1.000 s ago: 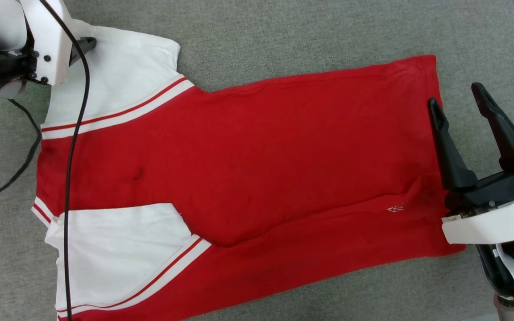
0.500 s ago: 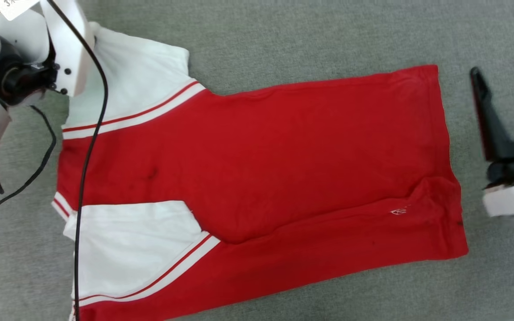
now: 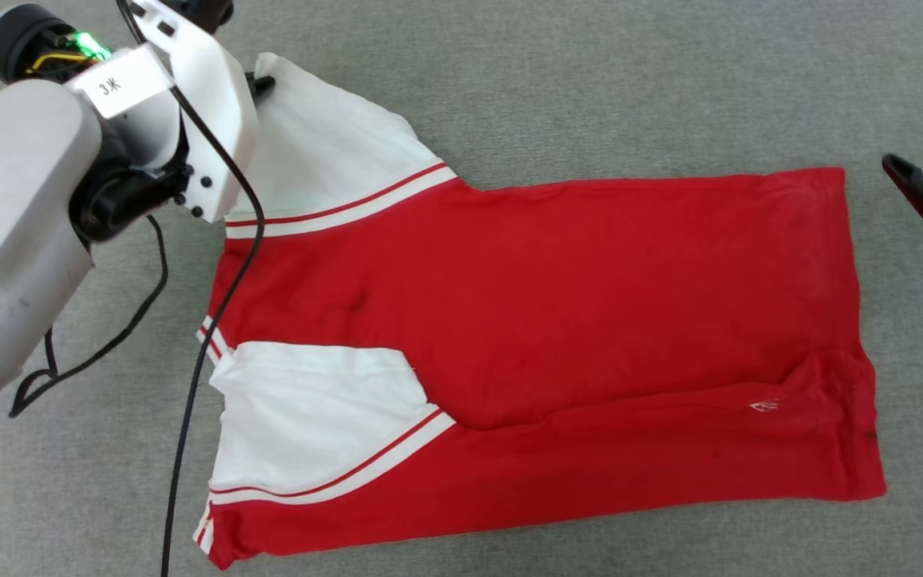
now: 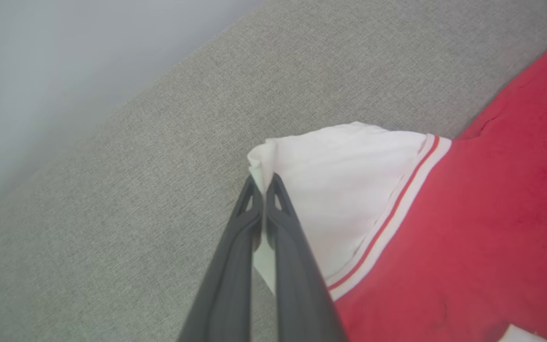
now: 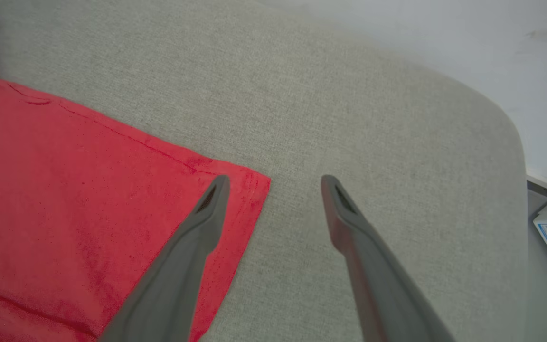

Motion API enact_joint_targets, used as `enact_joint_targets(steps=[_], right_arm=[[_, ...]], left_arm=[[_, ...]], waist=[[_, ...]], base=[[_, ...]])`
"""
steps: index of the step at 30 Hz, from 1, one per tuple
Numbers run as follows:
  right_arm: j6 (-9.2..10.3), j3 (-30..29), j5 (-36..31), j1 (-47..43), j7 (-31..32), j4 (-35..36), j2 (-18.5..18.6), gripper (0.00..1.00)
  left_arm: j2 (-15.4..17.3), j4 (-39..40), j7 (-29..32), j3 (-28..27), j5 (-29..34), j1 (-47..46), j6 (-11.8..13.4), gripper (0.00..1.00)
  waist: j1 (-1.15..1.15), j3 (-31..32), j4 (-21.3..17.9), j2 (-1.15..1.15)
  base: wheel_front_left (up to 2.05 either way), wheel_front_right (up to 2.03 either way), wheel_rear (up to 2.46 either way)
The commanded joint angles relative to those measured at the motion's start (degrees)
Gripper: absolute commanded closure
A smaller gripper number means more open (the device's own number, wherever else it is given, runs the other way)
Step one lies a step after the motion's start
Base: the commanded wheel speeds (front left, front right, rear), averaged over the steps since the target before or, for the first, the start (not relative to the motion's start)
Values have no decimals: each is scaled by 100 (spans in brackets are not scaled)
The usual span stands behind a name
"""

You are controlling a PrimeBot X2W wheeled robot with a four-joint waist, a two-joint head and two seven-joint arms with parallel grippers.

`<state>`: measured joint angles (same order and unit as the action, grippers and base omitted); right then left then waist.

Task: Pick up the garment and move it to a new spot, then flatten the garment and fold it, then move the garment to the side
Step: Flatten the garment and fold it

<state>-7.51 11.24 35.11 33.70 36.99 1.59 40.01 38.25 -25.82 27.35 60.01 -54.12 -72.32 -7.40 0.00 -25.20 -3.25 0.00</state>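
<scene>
The left gripper (image 4: 264,178), two long dark fingers, is pinched shut on the outer corner of the far white sleeve (image 4: 340,180) of the garment (image 3: 558,320), a bright red soft-fabric T-shirt with white sleeves and thin red-and-white stripe trim. The sleeve cloth rises to a peak at the fingertips and fans out from them towards the red body. This looks like a grip for pulling the sleeve taut, either to flatten it or to carry it over in a fold. The right gripper (image 5: 276,179) hangs with its fingers spread wide and holds nothing. Its near finger is over the far hem corner (image 5: 249,190) and its other finger is over bare grey woven-fabric surface (image 5: 373,118), probably in position to take that corner. The T-shirt lies spread on this surface between the two grippers. Its long axis runs from one gripper to the other, with the sleeve end at the closed left gripper and the straight hem at the open right one. The side nearer the robot appears already folded over the body, with the near sleeve lying on top of the red.
</scene>
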Motion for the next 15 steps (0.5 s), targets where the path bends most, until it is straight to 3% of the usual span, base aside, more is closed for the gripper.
enact_joint_targets(steps=[1, 7, 15], right_arm=[[5, 109, 137, 179, 266, -146, 84, 0], [5, 568, 466, 688, 1185, -853, 201, 0], [5, 1113, 372, 1210, 1250, -1583, -116, 0]], left_arm=[[-22, 59, -71, 6, 23, 87, 0, 100], [-68, 273, -239, 15, 102, 48, 16, 100], [-118, 490, -378, -13, 186, -95, 37, 100]], waist=[[0, 2, 68, 0], [0, -104, 264, 0], [0, -340, 464, 0]], base=[[0, 0, 0], [0, 0, 0], [0, 0, 0]])
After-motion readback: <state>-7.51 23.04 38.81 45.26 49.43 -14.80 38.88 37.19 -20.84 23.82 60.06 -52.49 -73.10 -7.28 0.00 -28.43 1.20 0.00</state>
